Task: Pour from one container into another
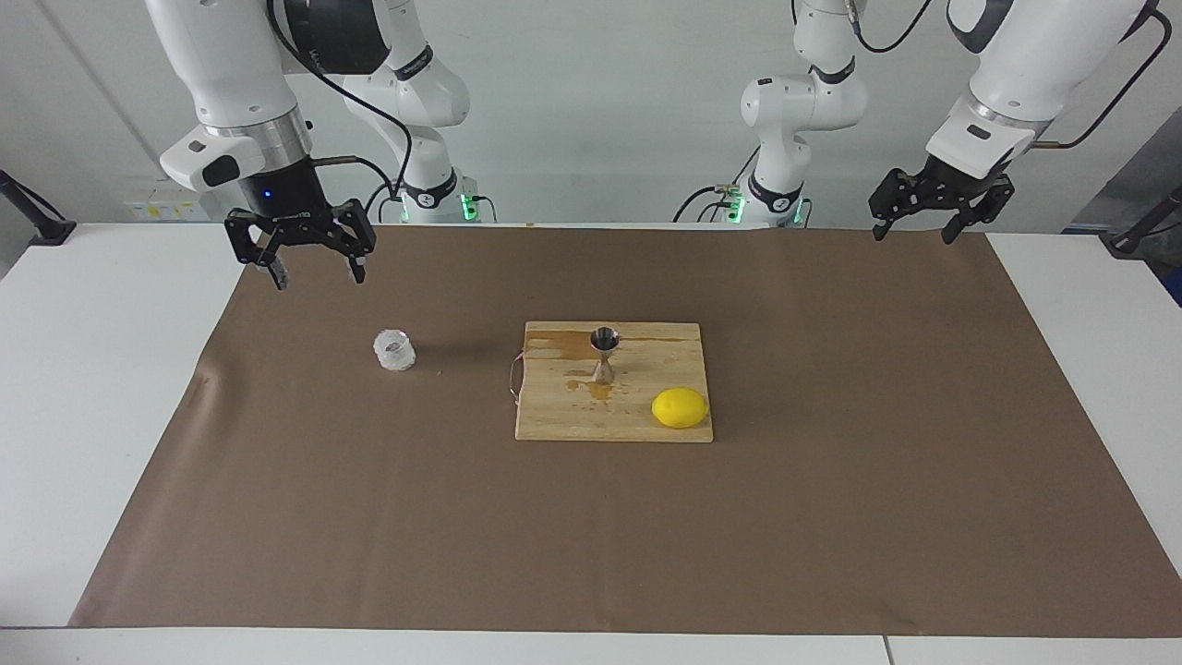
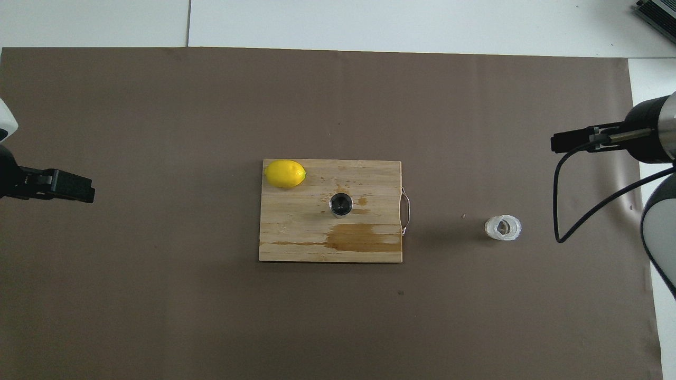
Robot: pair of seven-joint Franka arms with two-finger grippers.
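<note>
The right gripper (image 1: 314, 272) hangs in the air over the brown paper sheet (image 1: 369, 517) at the right arm's end of the worktop (image 1: 83, 388), its two fingers spread wide apart and holding nothing. Below it and toward the middle of the sheet stands a small, squat glass cup (image 1: 394, 350) with a faceted, sparkling clear wall, upright and alone on the paper, well apart from the gripper. Farther toward the middle lies a pale wooden cutting board (image 1: 554, 420) with a thin wire handle on the edge facing the cup and darker wet patches on its surface. A small silver jigger (image 1: 604, 355), shaped like two cones joined at a narrow waist, stands upright near the board's centre. A yellow lemon (image 1: 680, 407) rests on the board's corner farthest from the robots, toward the left arm's end. The left gripper (image 1: 928, 229) waits open and empty in the air over the sheet at the left arm's end. No writing can be read anywhere.
</note>
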